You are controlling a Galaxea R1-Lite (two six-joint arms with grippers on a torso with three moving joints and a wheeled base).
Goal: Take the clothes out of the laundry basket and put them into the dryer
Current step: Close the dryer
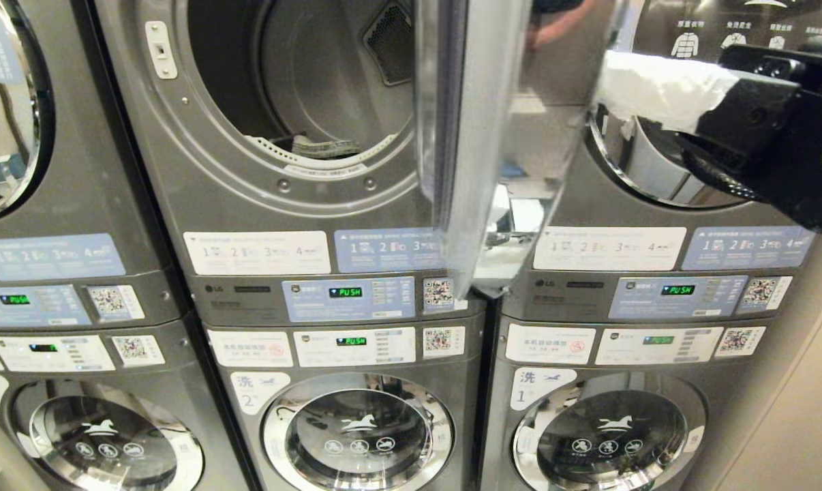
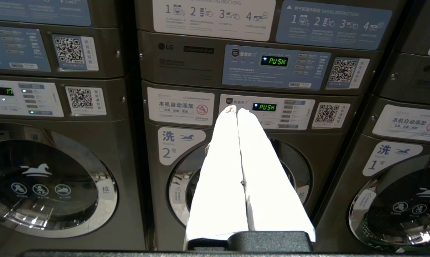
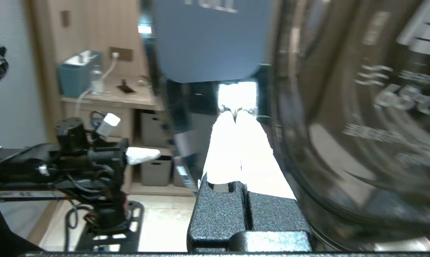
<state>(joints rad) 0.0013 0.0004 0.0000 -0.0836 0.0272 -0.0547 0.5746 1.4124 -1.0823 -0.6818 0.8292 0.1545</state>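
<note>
Right gripper [image 1: 605,85], nearest the head camera, reaches in from the right with its white-wrapped fingers [image 3: 233,142] pressed together and nothing between them. Its tip sits just beside the outer face of the dryer door [image 1: 479,136], which stands swung open edge-on between the gripper and the drum [image 1: 315,88]. To judge by that pose, the closed fingers serve as a pusher against the door, not as a grasp.

Clothes [image 1: 326,146] lie low in the drum, just behind its front rim, well to the far side of the door from the gripper. No laundry basket shows in any view, so how much is left to load cannot be told.

Left gripper [image 2: 236,110] is parked lower down, fingers also together and empty, pointing at the washer panel [image 2: 266,107] under the dryer.

Beyond the door, a neighbouring machine's porthole [image 1: 649,170] sits right behind the right gripper; the door itself is what stands in its way to the drum.
</note>
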